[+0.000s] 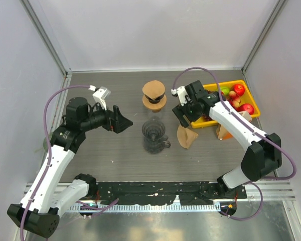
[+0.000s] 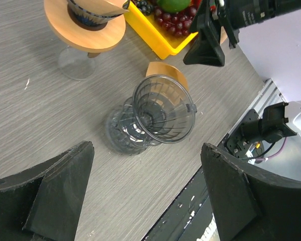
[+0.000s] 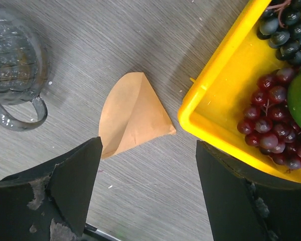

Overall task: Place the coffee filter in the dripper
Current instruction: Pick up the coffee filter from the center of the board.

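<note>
Top external view:
- Clear ribbed cone-shaped dripper with a handle (image 1: 154, 135) sits mid-table on the grey wood-grain table (image 1: 105, 150).
- Brown paper cone-shaped coffee filter (image 1: 186, 136) lies flat on the table just right of the dripper. It is outside it and not touching it.
- Right pincer (image 1: 186, 120) hangs directly over the filter. Its fingers are apart and grip nothing.
- Left pincer (image 1: 123, 120) is left of the dripper and points toward it. Its fingers are apart and empty.
- At far centre, a second dripper on a round wooden stand (image 1: 154, 95) holds a brown filter.
- At far right is a yellow plastic tray (image 1: 218, 85) of fruit.

Left wrist view:
- Left pincer (image 2: 148, 165) has its black fingers (image 2: 55, 191) spread wide at the bottom corners, with nothing between them.
- The clear dripper (image 2: 163, 108) is ahead, its open mouth toward the camera.
- An edge of the brown filter (image 2: 165, 73) shows just behind it, on the table.
- The wooden stand (image 2: 85, 30) is at upper left.
- A corner of the yellow tray (image 2: 150, 35) with grapes is beyond.

Right wrist view:
- Right pincer (image 3: 148, 155) has its fingers (image 3: 75, 175) wide apart, above the table.
- The brown filter (image 3: 135, 113) lies flat between and just ahead of them, untouched, with its point toward the tray.
- The dripper and its handle (image 3: 15, 85) are at the left edge.
- The yellow tray's rim (image 3: 210, 100) is just right of the filter. Dark and red grapes lie inside.
</note>
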